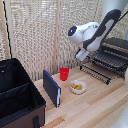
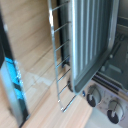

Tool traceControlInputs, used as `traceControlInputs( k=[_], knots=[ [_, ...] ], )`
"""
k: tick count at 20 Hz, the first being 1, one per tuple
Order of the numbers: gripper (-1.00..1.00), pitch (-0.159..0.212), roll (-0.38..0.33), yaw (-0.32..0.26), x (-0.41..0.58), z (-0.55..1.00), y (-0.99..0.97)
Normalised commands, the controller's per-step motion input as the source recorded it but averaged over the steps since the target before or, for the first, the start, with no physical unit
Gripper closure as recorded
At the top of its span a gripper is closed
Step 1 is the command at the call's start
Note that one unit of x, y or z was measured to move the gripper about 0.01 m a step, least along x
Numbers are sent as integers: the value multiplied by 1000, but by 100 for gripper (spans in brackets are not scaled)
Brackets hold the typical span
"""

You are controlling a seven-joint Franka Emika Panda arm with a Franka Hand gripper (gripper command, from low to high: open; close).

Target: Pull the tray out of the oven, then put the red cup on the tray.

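The oven (image 1: 119, 46) stands at the exterior view's right with its front door (image 1: 96, 73) dropped open. The dark ridged tray (image 1: 110, 60) juts forward from the oven mouth, above the door. My gripper (image 1: 82, 54) hangs just off the tray's front corner, toward the exterior view's left; its jaws are too blurred to read. The red cup (image 1: 64, 73) stands upright on the table, well apart from the gripper. The wrist view shows the tray's ridged surface (image 2: 92, 40) close up, a wire frame (image 2: 60, 65) beside it and the oven knobs (image 2: 93, 97).
A pale bowl (image 1: 77, 87) with yellow food sits near the cup. A dark blue flat object (image 1: 51, 88) stands upright on edge. A big open black case (image 1: 17, 97) fills the exterior view's left. A slatted blind (image 1: 40, 35) backs the table.
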Motion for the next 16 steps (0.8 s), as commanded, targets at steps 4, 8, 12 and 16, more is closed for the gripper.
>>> traceControlInputs(
  k=[4, 8, 12, 16],
  knots=[
    [-100, -78, 280, -160, 109, 159, 384],
    [-100, -36, 322, -177, 89, 76, 316],
    [-100, -3, 330, -226, 41, 59, 196],
    [-100, 0, 328, -246, 25, 64, 144]
  ],
)
